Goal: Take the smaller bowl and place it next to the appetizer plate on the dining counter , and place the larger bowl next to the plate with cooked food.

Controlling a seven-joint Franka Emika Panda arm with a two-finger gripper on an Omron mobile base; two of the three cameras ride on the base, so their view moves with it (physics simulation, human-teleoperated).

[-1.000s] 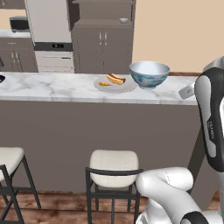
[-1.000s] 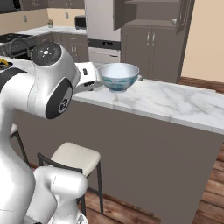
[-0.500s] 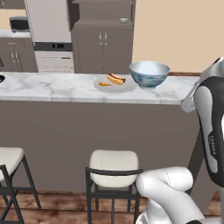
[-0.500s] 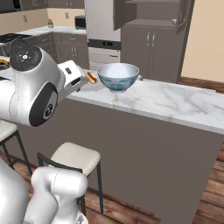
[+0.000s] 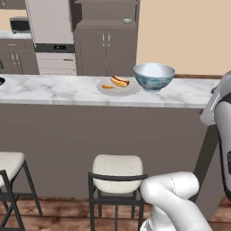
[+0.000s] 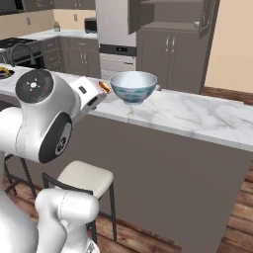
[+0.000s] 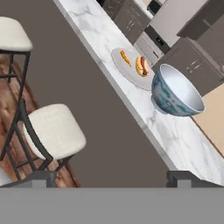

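The long white-grey marbled table with its plain grey-brown front (image 5: 67, 90) carries the big deep white bowl with blue-green pattern (image 5: 154, 76) — upright on its small foot, just beside the pale grey-white round plate (image 5: 118, 87), on that plate's right in the left base view. The plate holds small orange and red food pieces. In the hand view bowl and plate nearly touch at the rims; actual contact cannot be told.

Hand (image 7: 111, 178): fingertips stand wide apart, nothing between them — held off the table's front edge, well apart from the bowl.

Two cream-cushioned dark-framed stools (image 5: 118, 170) stand below the table front.
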